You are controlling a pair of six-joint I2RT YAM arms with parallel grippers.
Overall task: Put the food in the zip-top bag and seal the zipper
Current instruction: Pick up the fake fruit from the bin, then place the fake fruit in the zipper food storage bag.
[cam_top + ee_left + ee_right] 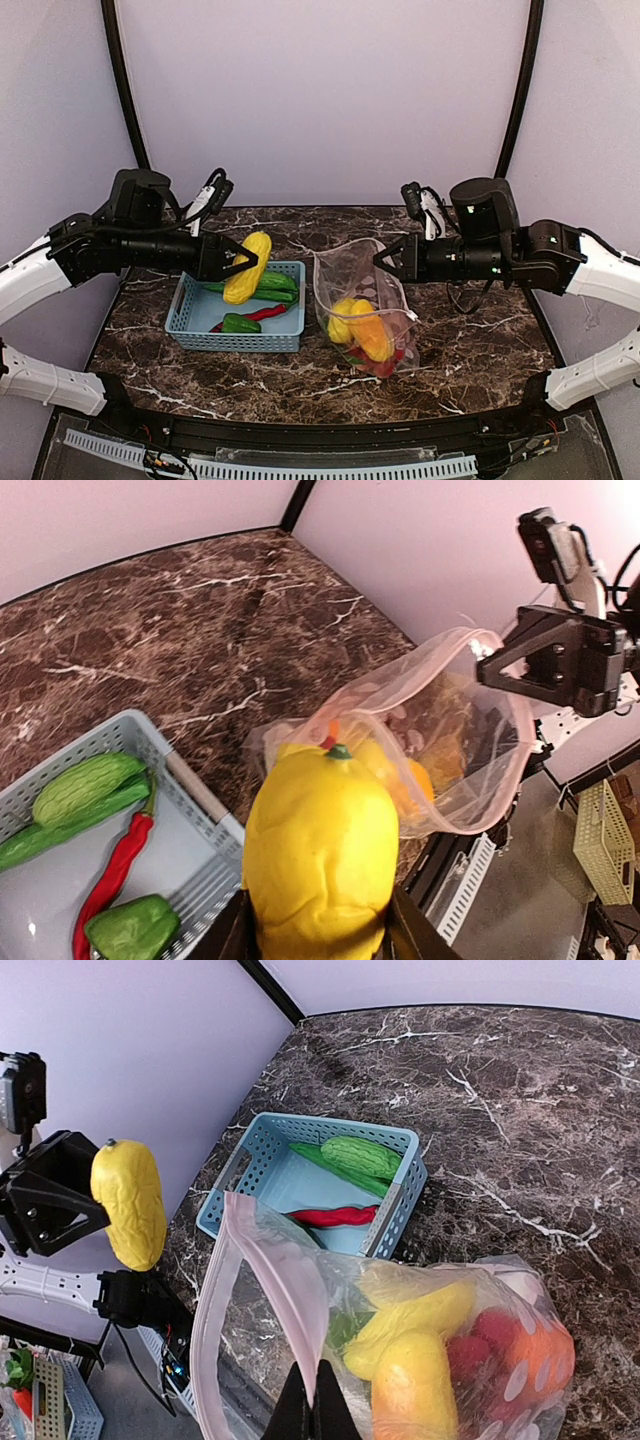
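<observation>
- A dark marbled table (470, 350) lies under both your arms.
- Your left gripper (232, 266) is clamped on what looks like a yellow squash (250, 265), held above the basket (240, 342).
- Your right gripper (386, 262), fingers together, pinches the rim of the zip-top bag (350, 280). The bag hangs below it, its mouth open.

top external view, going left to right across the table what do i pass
left arm → light blue basket → zip-top bag → right arm; the held yellow vegetable overlaps the basket, so it is left out
</observation>
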